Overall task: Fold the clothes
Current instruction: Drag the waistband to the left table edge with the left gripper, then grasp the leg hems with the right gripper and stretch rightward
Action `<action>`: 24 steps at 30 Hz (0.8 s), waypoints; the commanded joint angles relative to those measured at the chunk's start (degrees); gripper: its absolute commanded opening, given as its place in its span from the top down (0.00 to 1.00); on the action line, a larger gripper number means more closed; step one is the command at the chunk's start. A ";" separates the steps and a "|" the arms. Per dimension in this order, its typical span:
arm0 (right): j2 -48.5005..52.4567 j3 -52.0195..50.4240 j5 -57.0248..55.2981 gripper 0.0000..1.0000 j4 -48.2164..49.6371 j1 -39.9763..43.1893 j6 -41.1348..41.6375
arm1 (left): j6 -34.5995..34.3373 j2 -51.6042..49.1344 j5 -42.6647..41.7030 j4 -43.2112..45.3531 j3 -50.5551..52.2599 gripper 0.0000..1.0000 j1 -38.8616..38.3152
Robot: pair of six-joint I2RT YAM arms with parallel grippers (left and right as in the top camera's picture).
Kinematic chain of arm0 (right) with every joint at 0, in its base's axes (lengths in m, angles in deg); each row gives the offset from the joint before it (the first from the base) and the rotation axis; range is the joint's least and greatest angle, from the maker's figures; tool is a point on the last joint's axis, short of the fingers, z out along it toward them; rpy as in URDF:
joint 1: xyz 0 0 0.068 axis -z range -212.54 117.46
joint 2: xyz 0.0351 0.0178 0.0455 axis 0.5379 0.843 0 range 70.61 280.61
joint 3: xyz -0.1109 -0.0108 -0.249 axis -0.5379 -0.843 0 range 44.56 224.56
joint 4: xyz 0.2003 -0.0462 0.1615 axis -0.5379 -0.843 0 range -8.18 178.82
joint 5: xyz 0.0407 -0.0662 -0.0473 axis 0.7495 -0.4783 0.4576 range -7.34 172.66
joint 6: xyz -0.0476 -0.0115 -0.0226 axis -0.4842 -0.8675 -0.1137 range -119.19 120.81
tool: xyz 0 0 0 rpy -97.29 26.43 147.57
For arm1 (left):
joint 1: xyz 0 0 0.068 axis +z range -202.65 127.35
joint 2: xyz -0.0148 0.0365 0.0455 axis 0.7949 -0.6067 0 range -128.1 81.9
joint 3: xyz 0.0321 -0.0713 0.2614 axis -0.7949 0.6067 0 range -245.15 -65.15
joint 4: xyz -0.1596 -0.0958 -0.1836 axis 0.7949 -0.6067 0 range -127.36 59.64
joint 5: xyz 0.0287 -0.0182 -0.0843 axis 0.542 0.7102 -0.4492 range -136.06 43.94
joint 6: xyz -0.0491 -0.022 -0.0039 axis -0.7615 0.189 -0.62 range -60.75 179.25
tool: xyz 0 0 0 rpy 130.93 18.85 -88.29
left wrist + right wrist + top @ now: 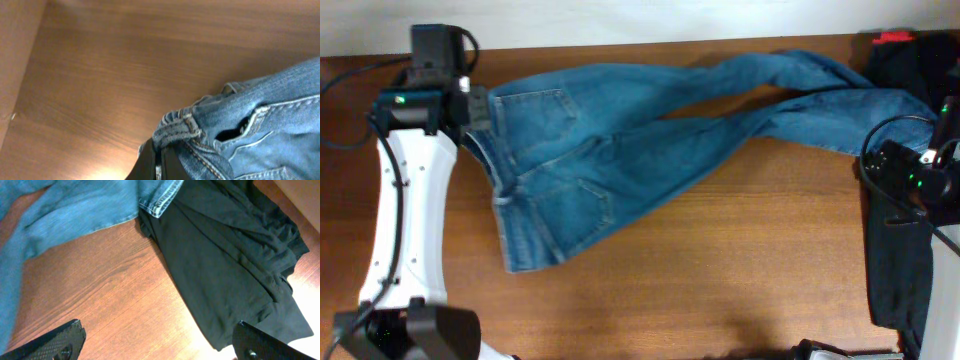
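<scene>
**Jeans pinched at the waistband**

The jeans (620,140) are spread out, their waist end held up off the wooden surface (720,260), back pockets up. The waist is at the left end and both legs run toward the far right. The left gripper (161,152) is pressed together on the waistband edge. The right gripper (159,342) hangs spread wide and empty over a black garment (225,270) beside one leg hem.

Brown wooden table (720,270); pale wall (620,18) behind.

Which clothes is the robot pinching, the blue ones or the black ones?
The blue jeans: the left gripper is shut on their waistband. The black garment just lies below the open right gripper.
</scene>
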 commanded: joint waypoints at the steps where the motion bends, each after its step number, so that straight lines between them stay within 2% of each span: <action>1: -0.17 0.55 -0.04 0.02 0.04 0.26 0.52 | -0.13 -3.21 2.38 3.02 -0.68 1.00 4.55; 3: -0.17 0.55 -0.04 0.01 0.00 0.26 0.52 | -0.13 -5.05 2.38 5.11 -0.68 0.96 6.88; 5: -0.17 0.55 -0.07 0.01 -0.24 0.26 0.52 | -0.15 -6.75 2.38 6.40 -0.68 0.80 9.09; 6: -0.17 0.55 -0.07 0.01 -0.22 0.26 0.52 | -0.15 -7.06 2.38 7.10 -0.68 0.65 10.12; 7: -0.17 0.55 -0.07 0.01 -0.22 0.26 0.52 | -0.15 -7.06 2.36 7.58 -0.68 0.57 10.58; 8: -0.17 0.55 -0.07 0.02 -0.22 0.26 0.52 | -0.15 -7.06 2.36 8.57 -0.70 0.45 11.21; 9: -0.17 0.55 -0.07 0.01 -0.22 0.26 0.52 | -0.15 -7.04 2.36 9.09 -0.76 0.40 11.54; 11: -0.17 0.52 -0.07 0.01 -0.22 0.26 0.52 | -0.13 -7.04 0.50 8.35 -1.92 0.17 12.46; 15: -0.17 0.52 -0.07 0.01 -0.22 0.26 0.52 | -0.15 -7.02 -10.80 2.91 -3.02 0.16 12.57; 16: -0.17 0.52 -0.07 0.01 -0.20 0.26 0.52 | -0.17 -7.04 -18.47 -0.72 -2.97 0.21 12.26; 19: -0.17 0.52 -0.07 0.01 -0.17 0.26 0.50 | -0.17 -7.06 -27.74 -9.29 -2.82 0.31 11.10; 22: -0.17 0.52 -0.04 0.01 -0.09 0.26 0.50 | -0.15 -7.06 -27.89 -14.99 -1.49 0.31 8.92; 24: -0.17 0.46 1.22 0.01 0.63 0.11 -0.09 | -0.13 -7.06 -27.89 -15.80 0.35 0.31 7.52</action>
